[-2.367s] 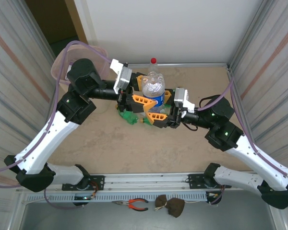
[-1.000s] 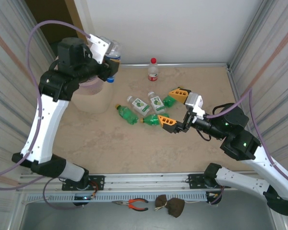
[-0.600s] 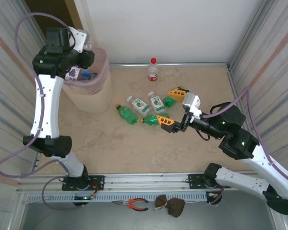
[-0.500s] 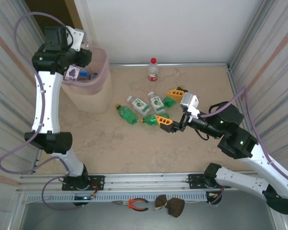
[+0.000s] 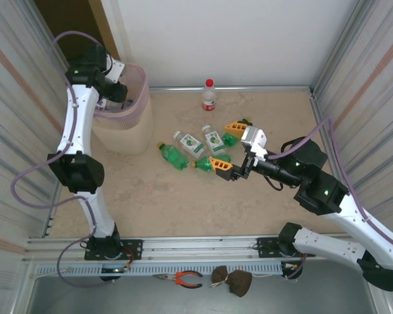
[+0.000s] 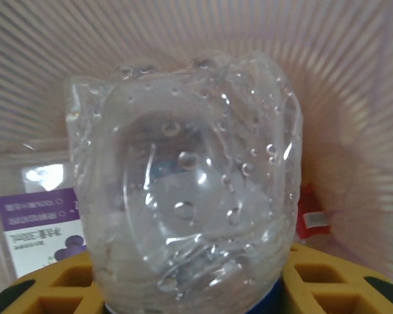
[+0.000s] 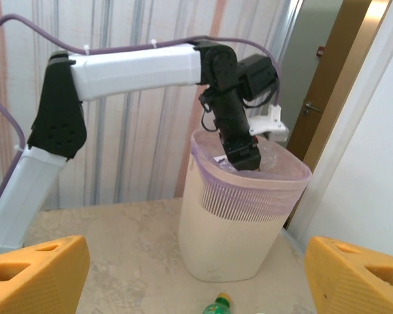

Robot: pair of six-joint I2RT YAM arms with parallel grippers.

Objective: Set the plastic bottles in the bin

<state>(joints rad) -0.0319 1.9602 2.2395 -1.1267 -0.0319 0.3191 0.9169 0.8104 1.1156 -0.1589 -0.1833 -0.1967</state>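
Your left gripper (image 6: 190,291) is reaching down inside the bin (image 5: 128,134), which is standing at the far-left corner of the table (image 5: 183,203). Its yellow fingers (image 6: 327,278) are pinching a clear bottle (image 6: 183,190) from both sides. The bottle's dimpled base is facing the wrist camera, and droplets are clinging to it. The bin's ribbed wall is surrounding the bottle. A purple-labelled item (image 6: 42,226) is lying behind it on the left. Something red (image 6: 311,216) is showing on the right, too blurred to identify.

Your right gripper (image 5: 227,145) is hanging over the right end of the cluster of lying bottles (image 5: 188,142) at mid-table. Its jaws are spreading wide and gripping nothing. A red-capped bottle (image 5: 209,96) is standing upright near the back wall, apart from the cluster. In the right wrist view, a green bottle (image 7: 217,305) is lying just in front of the bin.
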